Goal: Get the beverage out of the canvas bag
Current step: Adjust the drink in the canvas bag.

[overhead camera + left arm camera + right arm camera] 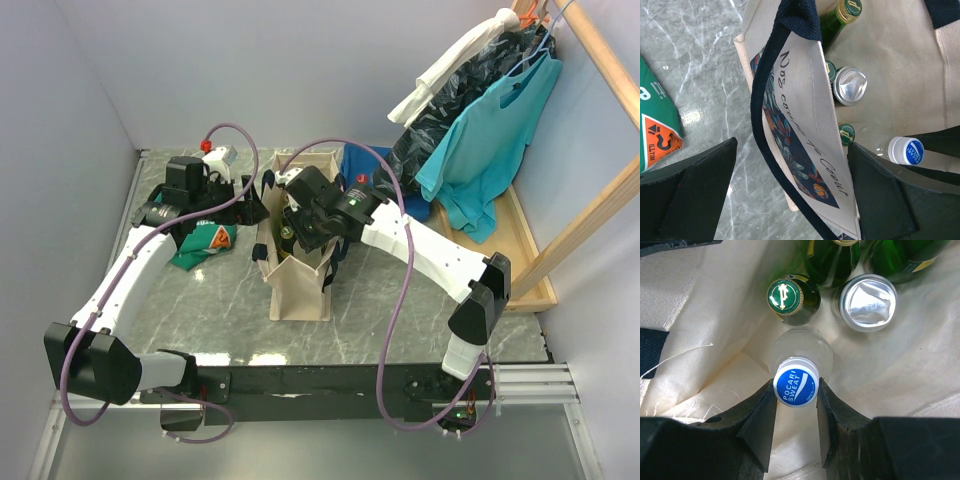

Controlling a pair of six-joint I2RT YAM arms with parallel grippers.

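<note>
The cream canvas bag (300,290) with navy handles stands upright mid-table. Inside it are a clear bottle with a blue Pocari Sweat cap (796,381), green glass bottles (785,296) and a silver can (868,302). My right gripper (796,386) reaches down into the bag, and its two fingers press the blue cap from both sides. My left gripper (791,145) is open and straddles the bag's printed left wall (805,115), one finger outside and one inside. The blue cap (906,150) and the can (849,86) also show in the left wrist view.
A green plastic package (205,245) lies left of the bag under the left arm. A blue cloth (375,170) lies right of the bag. A teal shirt (490,130) and dark clothes hang on a wooden rack at the right. A small red cable plug sits on my left wrist.
</note>
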